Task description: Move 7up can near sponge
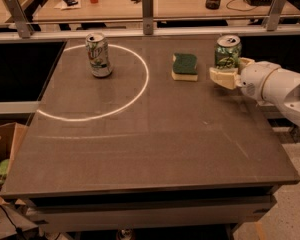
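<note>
The 7up can (pixel 227 52), dark green with a silver top, stands upright between my gripper's pale fingers at the right side of the table. My gripper (pixel 231 69) comes in from the right on a white arm and is shut on the can's lower half. The sponge (pixel 185 65), dark green on a pale yellow base, lies flat on the table just left of the can, with a small gap between them. I cannot tell whether the can's base touches the table.
A paler silver-white can (pixel 99 54) stands at the back left inside a white circle drawn on the dark table (pixel 155 149). A metal rail (pixel 148 6) runs along the far edge. A cardboard box (pixel 2 149) sits on the floor at the left.
</note>
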Controlling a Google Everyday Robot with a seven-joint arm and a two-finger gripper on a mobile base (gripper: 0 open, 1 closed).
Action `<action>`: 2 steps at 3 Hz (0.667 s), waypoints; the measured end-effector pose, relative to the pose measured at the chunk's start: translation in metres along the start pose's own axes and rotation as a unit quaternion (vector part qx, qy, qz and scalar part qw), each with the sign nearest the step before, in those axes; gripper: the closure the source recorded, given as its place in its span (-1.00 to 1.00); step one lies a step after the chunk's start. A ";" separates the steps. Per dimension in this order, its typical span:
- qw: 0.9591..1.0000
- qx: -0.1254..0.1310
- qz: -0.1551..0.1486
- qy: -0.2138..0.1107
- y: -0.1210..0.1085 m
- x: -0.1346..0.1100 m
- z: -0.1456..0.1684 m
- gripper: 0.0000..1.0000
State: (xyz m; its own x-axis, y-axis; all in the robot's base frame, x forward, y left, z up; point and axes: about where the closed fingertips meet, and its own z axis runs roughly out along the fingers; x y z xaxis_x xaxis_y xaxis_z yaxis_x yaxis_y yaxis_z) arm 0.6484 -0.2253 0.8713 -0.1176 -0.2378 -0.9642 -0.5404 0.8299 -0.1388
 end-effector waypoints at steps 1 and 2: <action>1.000 0.015 0.006 -0.011 -0.011 0.003 0.003 1.00; 0.999 0.025 0.016 -0.024 -0.016 0.005 0.009 1.00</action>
State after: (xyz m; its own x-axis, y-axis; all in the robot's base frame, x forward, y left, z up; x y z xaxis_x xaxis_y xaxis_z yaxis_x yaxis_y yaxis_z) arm 0.6633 -0.2351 0.8665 -0.0934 -0.1871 -0.9779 -0.4952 0.8608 -0.1174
